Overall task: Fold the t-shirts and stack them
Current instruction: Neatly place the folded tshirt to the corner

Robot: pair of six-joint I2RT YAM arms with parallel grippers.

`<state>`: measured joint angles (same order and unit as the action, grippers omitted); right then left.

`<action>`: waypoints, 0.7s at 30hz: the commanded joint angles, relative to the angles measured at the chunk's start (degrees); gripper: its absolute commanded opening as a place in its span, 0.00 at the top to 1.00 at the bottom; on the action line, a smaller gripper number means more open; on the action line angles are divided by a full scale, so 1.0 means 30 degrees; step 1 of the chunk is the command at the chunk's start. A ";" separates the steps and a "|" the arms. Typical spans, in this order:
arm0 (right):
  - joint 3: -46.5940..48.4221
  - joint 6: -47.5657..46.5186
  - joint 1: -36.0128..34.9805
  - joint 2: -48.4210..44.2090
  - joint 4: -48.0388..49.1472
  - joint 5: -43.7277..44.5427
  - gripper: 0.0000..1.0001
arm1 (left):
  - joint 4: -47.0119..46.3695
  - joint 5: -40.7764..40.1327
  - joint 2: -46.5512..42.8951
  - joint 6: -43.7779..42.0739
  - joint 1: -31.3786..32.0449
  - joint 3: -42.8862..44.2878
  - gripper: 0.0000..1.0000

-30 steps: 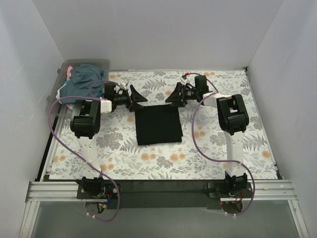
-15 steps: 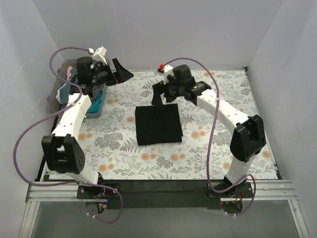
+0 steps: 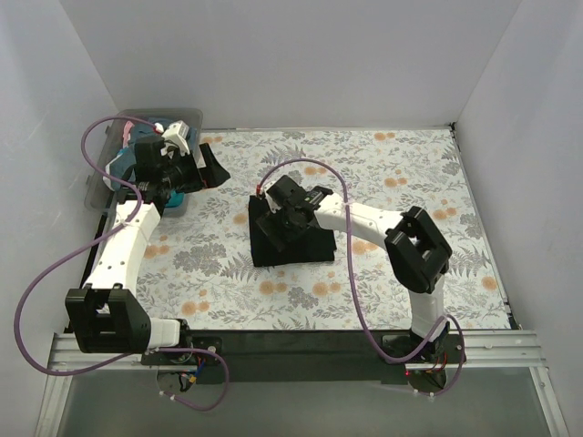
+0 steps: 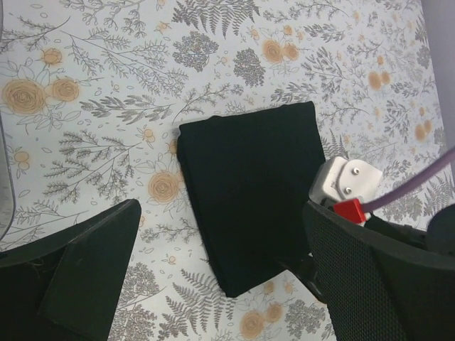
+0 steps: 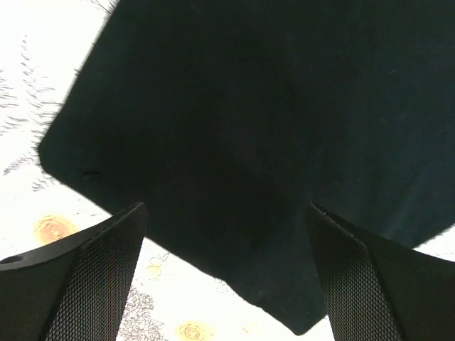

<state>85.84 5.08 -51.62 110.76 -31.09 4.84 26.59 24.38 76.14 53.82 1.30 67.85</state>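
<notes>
A black t-shirt (image 3: 314, 241), folded into a rectangle, lies flat on the floral table covering (image 3: 401, 182) near the middle. It also shows in the left wrist view (image 4: 249, 177) and fills the right wrist view (image 5: 249, 128). My right gripper (image 3: 271, 226) is open and empty, low over the shirt's left half, with its jaws (image 5: 226, 206) spread over the shirt's near edge. My left gripper (image 3: 213, 168) is open and empty, held high at the back left beside the bin, its jaws (image 4: 220, 207) wide apart.
A clear plastic bin (image 3: 107, 155) stands at the back left corner holding slate-blue and teal cloth (image 3: 146, 135), mostly hidden by my left arm. White walls close in the table on three sides. The right arm's purple cable (image 3: 351, 273) loops over the table.
My right gripper has moved toward the front and slightly to the left from the shirt's back edge onto the shirt. My left gripper has risen beside the bin. The black shirt has not moved.
</notes>
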 commanded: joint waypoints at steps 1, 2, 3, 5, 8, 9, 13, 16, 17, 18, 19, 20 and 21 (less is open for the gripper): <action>0.0859 0.0591 0.0270 0.0460 -0.0183 -0.0406 0.02 | 0.0365 -0.0363 -0.1239 -0.1299 0.0035 -0.0089 0.02; 0.0713 0.0707 0.0329 0.0521 -0.0154 -0.0703 0.02 | 0.0453 -0.0508 -0.1210 -0.1416 0.0035 -0.0089 0.02; 0.0567 0.0795 0.0446 0.0637 -0.0154 -0.0938 0.02 | 0.0482 -0.0597 -0.1152 -0.1591 0.0035 -0.0089 0.02; 0.0157 0.0767 0.0856 0.1018 0.0079 -0.1494 0.02 | 0.0483 -0.0715 -0.1063 -0.1652 0.0035 -0.0176 0.02; -0.0312 0.0972 0.2026 0.1546 0.0139 -0.2989 0.02 | 0.0686 -0.0423 -0.0859 -0.1798 0.0035 -0.0060 0.02; -0.0488 0.0827 0.2348 0.1576 0.0139 -0.3165 0.02 | 0.0717 -0.0422 -0.0829 -0.1798 0.0035 0.0027 0.02; -0.1805 -0.0925 0.4396 0.1198 0.0023 -0.3667 0.02 | 0.0805 -0.0684 -0.0917 -0.2120 0.0035 0.0058 0.02; -0.3181 -0.1635 0.5801 0.0584 -0.0532 -0.3837 0.02 | 0.0805 -0.0540 -0.0858 -0.2267 0.0035 0.0057 0.02; -0.3620 -0.2853 0.6215 0.0377 -0.0593 -0.4043 0.02 | 0.0805 -0.0249 -0.0858 -0.2325 0.0035 0.0057 0.02; -0.4465 -0.3185 0.6683 0.0143 -0.0680 -0.4161 0.02 | 0.0805 -0.0130 -0.0858 -0.2355 0.0035 0.0086 0.02; -0.4938 -0.3565 0.7732 -0.0382 -0.0681 -0.4569 0.02 | 0.0776 -0.0013 -0.0800 -0.2355 0.0035 0.0116 0.02; -0.5290 -0.4178 0.8293 -0.0590 -0.0710 -0.4544 0.02 | 0.0805 -0.0012 -0.0770 -0.2355 0.0035 0.0116 0.02; -0.5845 -0.4445 0.8821 -0.0766 -0.0739 -0.4456 0.02 | 0.0805 -0.0041 -0.0683 -0.2384 0.0035 0.0145 0.02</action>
<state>73.73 -2.26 -30.65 108.53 -27.00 -10.33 28.40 23.38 75.22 47.92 1.30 67.85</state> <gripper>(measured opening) 0.983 0.982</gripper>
